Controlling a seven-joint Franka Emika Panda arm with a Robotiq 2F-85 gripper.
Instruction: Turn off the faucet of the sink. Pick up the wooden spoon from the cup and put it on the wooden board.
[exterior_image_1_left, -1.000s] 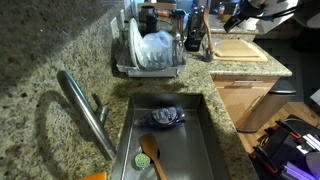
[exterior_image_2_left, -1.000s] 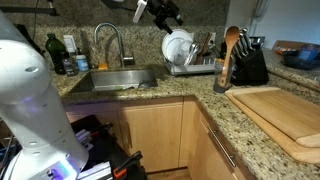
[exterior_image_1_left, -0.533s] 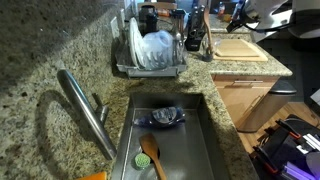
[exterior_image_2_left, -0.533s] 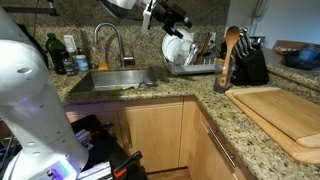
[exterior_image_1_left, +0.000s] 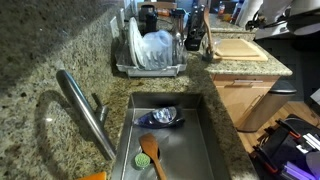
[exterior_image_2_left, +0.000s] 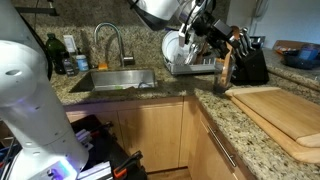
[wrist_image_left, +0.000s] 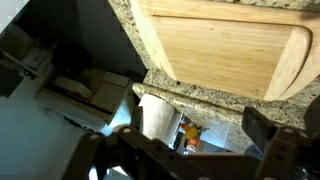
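Note:
The faucet (exterior_image_1_left: 85, 110) is a slanted steel tube over the sink (exterior_image_1_left: 205, 135); both also show in an exterior view, the faucet (exterior_image_2_left: 108, 42) and the sink (exterior_image_2_left: 115, 78). The wooden spoon (exterior_image_2_left: 230, 45) stands upright in the small cup (exterior_image_2_left: 222, 84) beside the knife block. The wooden board (exterior_image_2_left: 280, 112) lies on the granite to the right; it also shows in an exterior view (exterior_image_1_left: 240, 47) and the wrist view (wrist_image_left: 220, 40). My gripper (exterior_image_2_left: 216, 36) hovers well out in front of the spoon's head. In the wrist view it (wrist_image_left: 185, 150) is open and empty, over the counter edge.
A dish rack (exterior_image_1_left: 150, 52) with plates stands behind the sink. A broad orange-brown spoon with a green utensil (exterior_image_1_left: 150, 152) and a blue soap bottle (exterior_image_1_left: 165, 116) lie in the basin. A black knife block (exterior_image_2_left: 250, 65) stands behind the cup. Bottles (exterior_image_2_left: 62, 52) stand left of the faucet.
My arm has swung away from above the dish rack toward the spoon and knife block. The gripper is now lower but still well away from the spoon's head.

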